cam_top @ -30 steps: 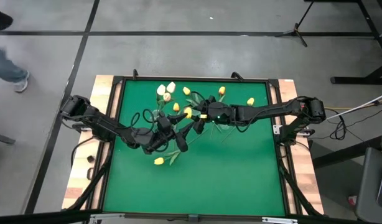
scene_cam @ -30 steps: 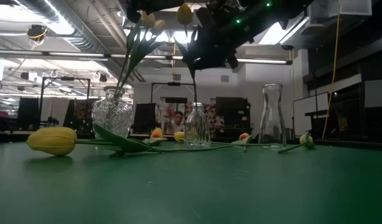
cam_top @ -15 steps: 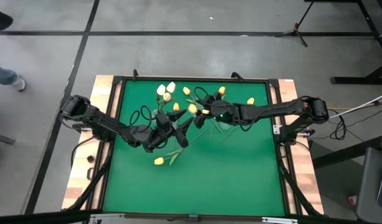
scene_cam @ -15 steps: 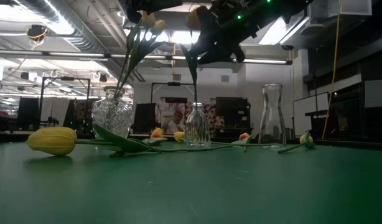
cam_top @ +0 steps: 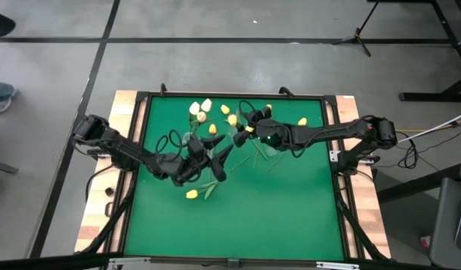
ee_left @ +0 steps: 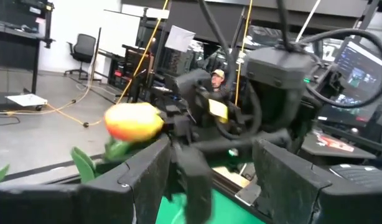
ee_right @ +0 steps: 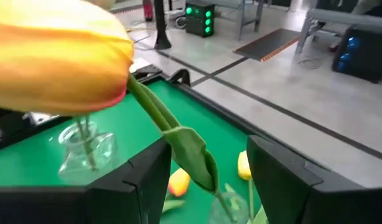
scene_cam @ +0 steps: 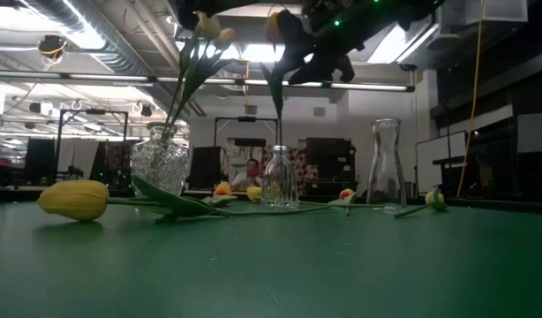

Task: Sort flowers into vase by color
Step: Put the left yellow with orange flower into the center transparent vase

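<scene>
Tulips lie scattered over the green table [cam_top: 290,210] — 1 yellow tulip [scene_cam: 74,200] on its side at the near middle, several more loose along the far edge. 3 clear vases stand in a row in the low view: a cut-glass vase [scene_cam: 159,164] holding stems with a pale bud above, a small bottle vase [scene_cam: 279,177] with 1 stem in it, and a tall carafe [scene_cam: 386,165] with nothing visible inside.

Above the bottle vase, the right gripper [ee_right: 206,171] is open around the stem of an orange-yellow tulip [ee_right: 57,59], just below the bud; its stem runs down into the bottle's neck.

Beside it, over the table's middle, the left gripper [ee_left: 209,171] hangs with fingers spread wide and nothing between them, facing the right gripper and the tulip's bud — close, not touching.
</scene>
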